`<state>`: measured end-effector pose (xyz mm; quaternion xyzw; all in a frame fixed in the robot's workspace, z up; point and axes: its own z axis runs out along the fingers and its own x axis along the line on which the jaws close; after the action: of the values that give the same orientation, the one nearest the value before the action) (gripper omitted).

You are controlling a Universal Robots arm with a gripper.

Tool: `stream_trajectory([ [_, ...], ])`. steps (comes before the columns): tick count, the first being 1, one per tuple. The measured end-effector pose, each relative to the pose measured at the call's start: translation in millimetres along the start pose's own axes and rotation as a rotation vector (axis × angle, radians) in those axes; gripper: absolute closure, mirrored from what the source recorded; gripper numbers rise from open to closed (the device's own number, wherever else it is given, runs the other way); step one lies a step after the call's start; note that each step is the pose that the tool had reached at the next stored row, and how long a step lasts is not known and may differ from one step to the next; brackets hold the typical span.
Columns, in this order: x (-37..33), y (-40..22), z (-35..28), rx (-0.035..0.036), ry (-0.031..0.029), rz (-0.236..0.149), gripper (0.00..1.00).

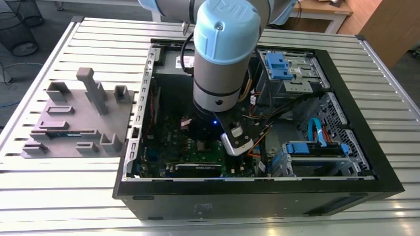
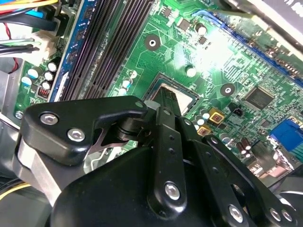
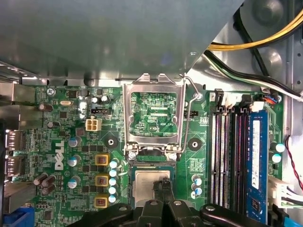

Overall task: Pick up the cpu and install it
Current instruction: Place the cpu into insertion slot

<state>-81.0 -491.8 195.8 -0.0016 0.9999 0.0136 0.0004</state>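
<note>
Down inside the open black computer case (image 1: 262,201), the black gripper (image 3: 163,186), fingers drawn together, sits on the small square silver-topped cpu (image 3: 147,187) lying in its socket on the green motherboard (image 3: 61,137), where off-centre pressure could tilt the chip and bend the contacts.

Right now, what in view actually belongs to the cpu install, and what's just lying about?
Job: cpu; gripper right at it; socket frame, flipped open.
Lying about: memory stick; yellow cables; grey fixture tray beside the case.
</note>
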Motion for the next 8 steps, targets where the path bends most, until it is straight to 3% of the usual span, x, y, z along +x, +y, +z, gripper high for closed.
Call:
stream_trajectory([
  [8,0.4,-1.7,1.4,0.0003,0.0001,0.000,0.89],
])
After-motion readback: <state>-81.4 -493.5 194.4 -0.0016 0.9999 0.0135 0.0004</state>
